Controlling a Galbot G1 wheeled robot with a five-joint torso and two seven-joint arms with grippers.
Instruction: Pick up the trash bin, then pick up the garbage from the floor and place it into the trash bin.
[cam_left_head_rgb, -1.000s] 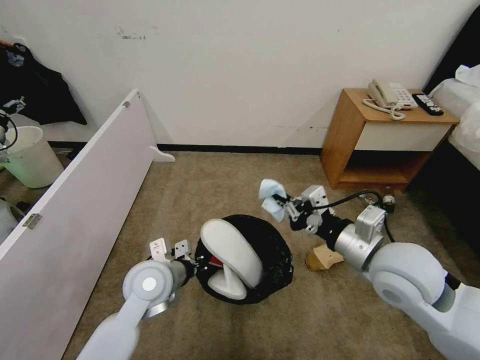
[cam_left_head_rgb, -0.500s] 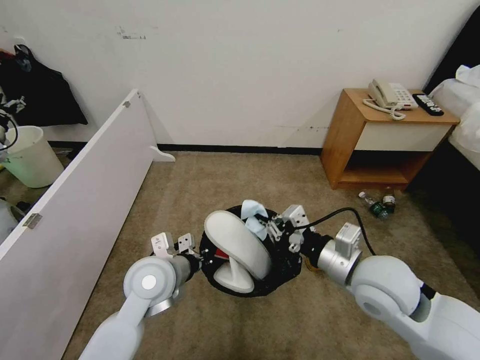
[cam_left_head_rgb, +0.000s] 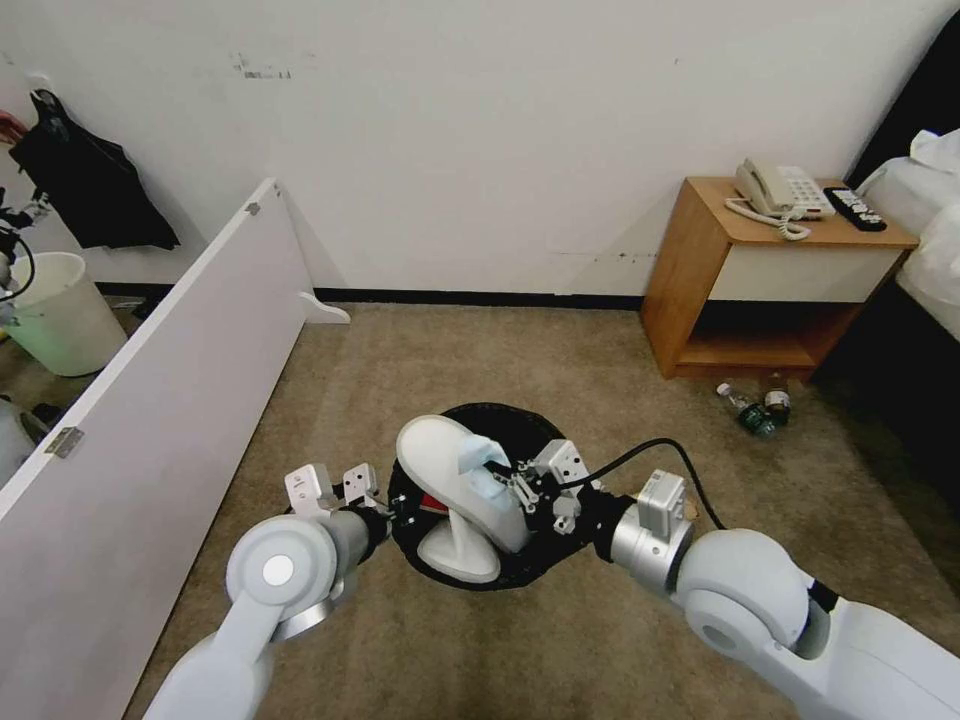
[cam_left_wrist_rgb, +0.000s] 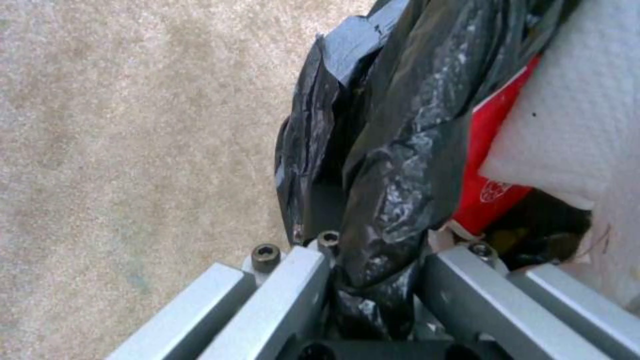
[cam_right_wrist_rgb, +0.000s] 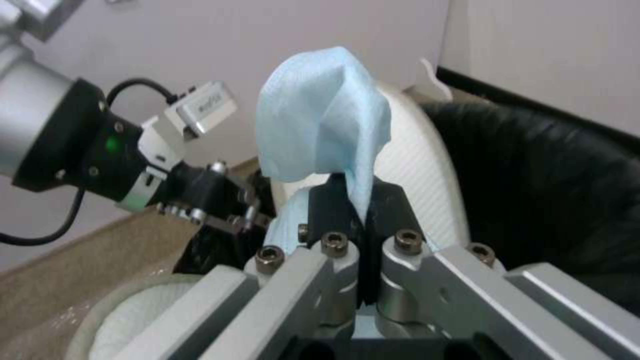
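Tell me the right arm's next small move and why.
Probably open the right pincer and let go: it is shut on the light-blue cloth, already over the trash bin beside the white slipper, while the left pincer grips the bin's black bag.

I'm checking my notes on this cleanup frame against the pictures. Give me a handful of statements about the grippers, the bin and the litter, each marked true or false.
1. The right gripper is shut on the light-blue cloth. True.
2. The left gripper is open and clear of the trash bin. False: it is shut on the bin's bag-lined rim.
3. A white slipper sticks up out of the bin. True.
4. The plastic bottles are already in the bin. False: they lie on the carpet by the wooden nightstand.
5. A red packet lies inside the bin. True.
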